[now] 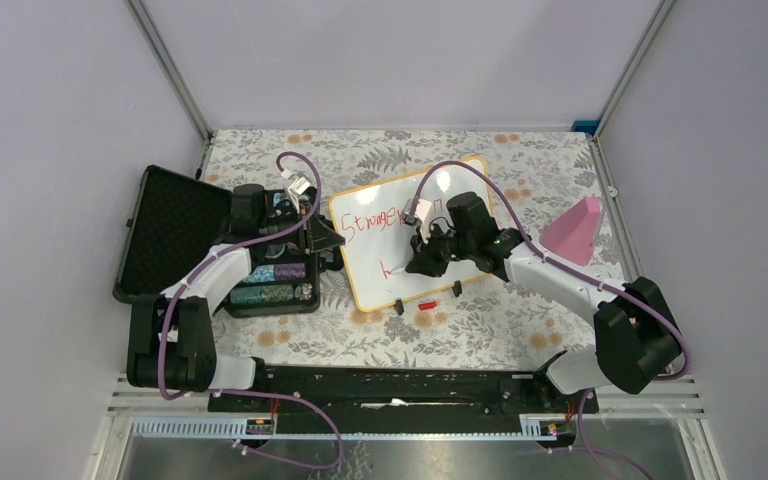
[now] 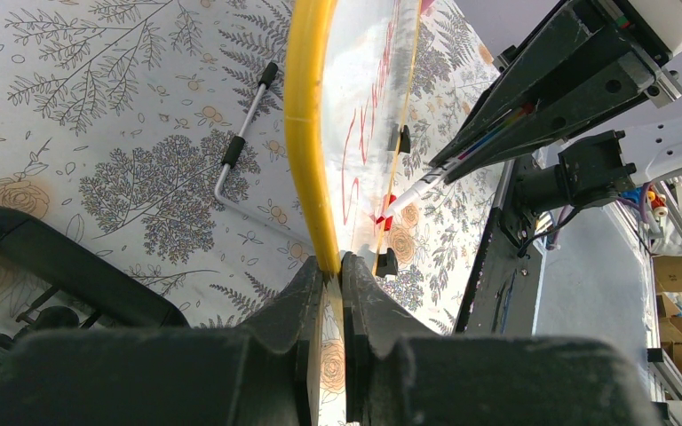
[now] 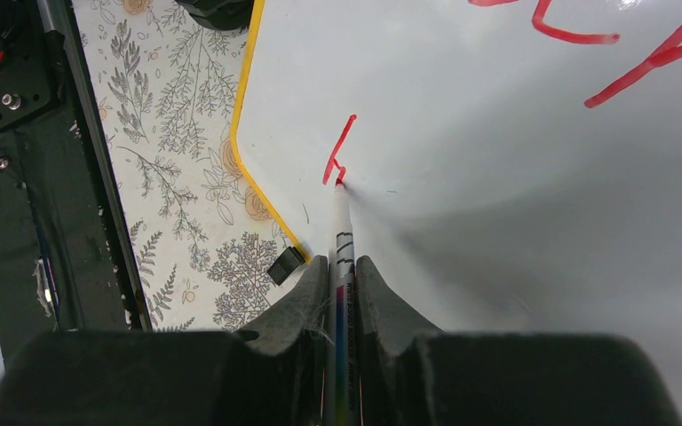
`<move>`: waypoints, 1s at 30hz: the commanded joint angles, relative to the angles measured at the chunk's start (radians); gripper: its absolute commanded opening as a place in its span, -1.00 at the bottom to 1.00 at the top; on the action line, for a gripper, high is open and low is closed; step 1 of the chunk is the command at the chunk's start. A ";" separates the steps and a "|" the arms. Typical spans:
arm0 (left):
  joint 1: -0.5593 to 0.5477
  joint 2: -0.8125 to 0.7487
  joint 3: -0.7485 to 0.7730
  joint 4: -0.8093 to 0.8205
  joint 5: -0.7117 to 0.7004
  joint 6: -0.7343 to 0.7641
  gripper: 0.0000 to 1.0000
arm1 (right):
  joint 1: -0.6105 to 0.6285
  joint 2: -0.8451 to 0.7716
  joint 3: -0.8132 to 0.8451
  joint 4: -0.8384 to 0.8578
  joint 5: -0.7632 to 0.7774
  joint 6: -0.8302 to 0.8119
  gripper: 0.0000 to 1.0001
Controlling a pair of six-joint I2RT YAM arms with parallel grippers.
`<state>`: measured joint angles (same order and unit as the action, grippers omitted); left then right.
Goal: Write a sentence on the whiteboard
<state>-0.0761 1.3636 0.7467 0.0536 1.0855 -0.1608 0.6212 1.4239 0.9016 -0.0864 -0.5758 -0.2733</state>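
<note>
The table (image 1: 460,340) carries a cloth with a flower pattern. On its left side lies the black case (image 1: 175,240), open, with the lid laid back to the left and rows of chips in the near right part.

The whiteboard (image 1: 370,255) stands tilted in the middle of the table, just right of the case. Its long axis runs from left to right, with the right end turned a little to the far side. The 2 black clip feet (image 1: 398,306) sit on its near long edge. The red writing (image 1: 375,220) runs along the far long edge, from left to right.

The left gripper (image 2: 333,266) has its fingers pressed together on the yellow frame at the left short edge of the whiteboard. The right gripper (image 3: 342,266) is above the right half of the board and pinches a marker (image 3: 341,226) between its 2 fingers. The marker points to the left and down, and its tip touches the board at the end of a short red mark (image 3: 337,160) in the near left part.

A pink cone (image 1: 575,230) lies on the table right of the board, well apart from it. A small red cap (image 1: 426,304) lies on the cloth just beside the near edge, between the 2 feet.
</note>
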 commanded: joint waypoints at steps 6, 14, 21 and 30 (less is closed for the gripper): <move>-0.004 -0.003 0.028 0.003 -0.029 0.060 -1.00 | 0.004 -0.001 -0.002 -0.009 -0.001 -0.021 -1.00; -0.004 0.002 0.032 0.002 -0.028 0.060 -1.00 | 0.020 0.009 0.003 -0.013 -0.009 -0.020 -1.00; -0.004 0.002 0.030 0.002 -0.030 0.061 -1.00 | 0.038 0.018 0.005 -0.013 -0.012 -0.021 -1.00; -0.004 0.002 0.028 0.002 -0.030 0.062 -1.00 | 0.037 -0.009 0.037 -0.044 -0.063 0.005 -1.00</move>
<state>-0.0761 1.3636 0.7513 0.0441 1.0855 -0.1577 0.6491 1.4410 0.9016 -0.1043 -0.5911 -0.2756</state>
